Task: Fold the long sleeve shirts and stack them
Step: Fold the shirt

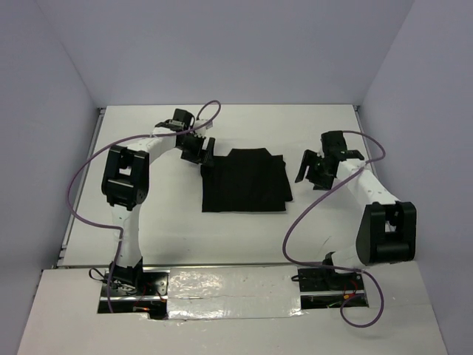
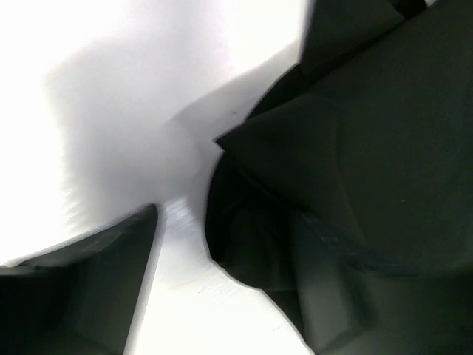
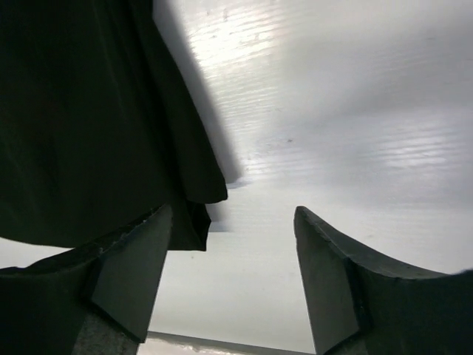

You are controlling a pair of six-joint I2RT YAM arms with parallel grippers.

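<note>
The long sleeve shirt (image 1: 247, 181) is plain black and lies folded into a rough square at the middle of the white table (image 1: 170, 222). My left gripper (image 1: 201, 151) hangs at the shirt's far left corner, jaws open. In the left wrist view the left gripper (image 2: 225, 222) straddles a bunched edge of the shirt (image 2: 369, 133), with one finger over bare table and the other over the fabric. My right gripper (image 1: 307, 168) stands open just right of the shirt. In the right wrist view the right gripper (image 3: 233, 214) has table and a corner of the shirt between its fingers, and the shirt (image 3: 74, 111) hangs at the left.
Pale walls close the table in at the back and both sides. A purple cable (image 1: 81, 174) loops off the left arm and another (image 1: 295, 222) off the right arm. Crinkled foil tape (image 1: 229, 285) covers the near edge between the arm bases.
</note>
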